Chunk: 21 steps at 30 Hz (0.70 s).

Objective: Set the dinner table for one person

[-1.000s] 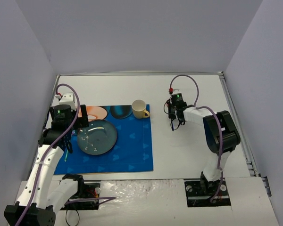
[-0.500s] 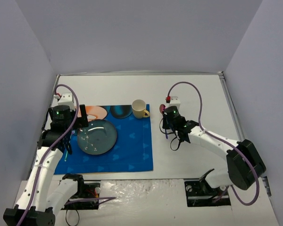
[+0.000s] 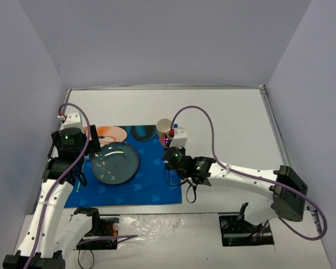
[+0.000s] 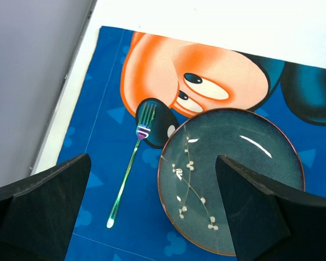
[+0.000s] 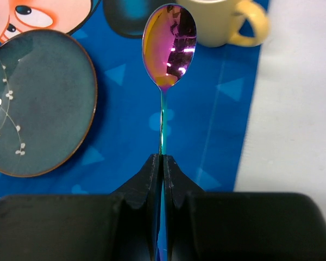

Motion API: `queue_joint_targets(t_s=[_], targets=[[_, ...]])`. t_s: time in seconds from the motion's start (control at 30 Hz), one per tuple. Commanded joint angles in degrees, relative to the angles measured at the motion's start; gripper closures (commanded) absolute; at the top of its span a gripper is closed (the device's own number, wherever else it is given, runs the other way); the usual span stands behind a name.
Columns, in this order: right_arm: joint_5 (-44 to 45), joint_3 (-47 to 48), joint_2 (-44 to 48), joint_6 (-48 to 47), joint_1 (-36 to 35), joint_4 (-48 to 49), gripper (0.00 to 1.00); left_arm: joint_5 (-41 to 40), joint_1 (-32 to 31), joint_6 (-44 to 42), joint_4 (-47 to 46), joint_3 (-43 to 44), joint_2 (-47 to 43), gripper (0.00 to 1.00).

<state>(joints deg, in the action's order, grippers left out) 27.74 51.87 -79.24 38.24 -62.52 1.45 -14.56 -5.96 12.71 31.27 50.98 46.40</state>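
The white dinner table (image 3: 229, 112) carries a blue cartoon placemat (image 3: 157, 185). On the mat sit a dark teal plate (image 3: 115, 162) and a yellow cup (image 3: 163, 128). My right gripper (image 3: 169, 148) is shut on the handle of an iridescent spoon (image 5: 168, 46) and holds it above the mat, between the plate (image 5: 38, 103) and the mat's right edge, with the bowl pointing at the cup (image 5: 223, 22). My left gripper (image 4: 152, 201) is open and empty above the plate's left side (image 4: 231, 179). An iridescent fork (image 4: 127, 174) lies on the mat left of the plate.
The placemat (image 4: 98, 163) reaches close to the table's left rim (image 4: 70, 76). Grey walls stand close on the left, back and right. Bare white tabletop (image 5: 299, 119) lies right of the mat. Purple cables loop over both arms.
My right arm has swung left from the bare tabletop to over the placemat's right part, carrying the spoon. My left gripper has shifted slightly left.
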Motion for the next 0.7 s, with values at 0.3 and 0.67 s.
queue_joint_targets(t_s=[0.3, 0.67], targets=[[7.2, 14.8, -20.3, 10.3, -4.8, 0.7, 1.0, -6.5, -0.1, 1.1, -1.1, 1.4, -3.4, 0.03], [6.4, 17.0, -27.0, 15.6, -4.9, -0.2, 1.0, -7.5, -0.1, 1.3, -0.7, 1.6, -3.4, 0.03]])
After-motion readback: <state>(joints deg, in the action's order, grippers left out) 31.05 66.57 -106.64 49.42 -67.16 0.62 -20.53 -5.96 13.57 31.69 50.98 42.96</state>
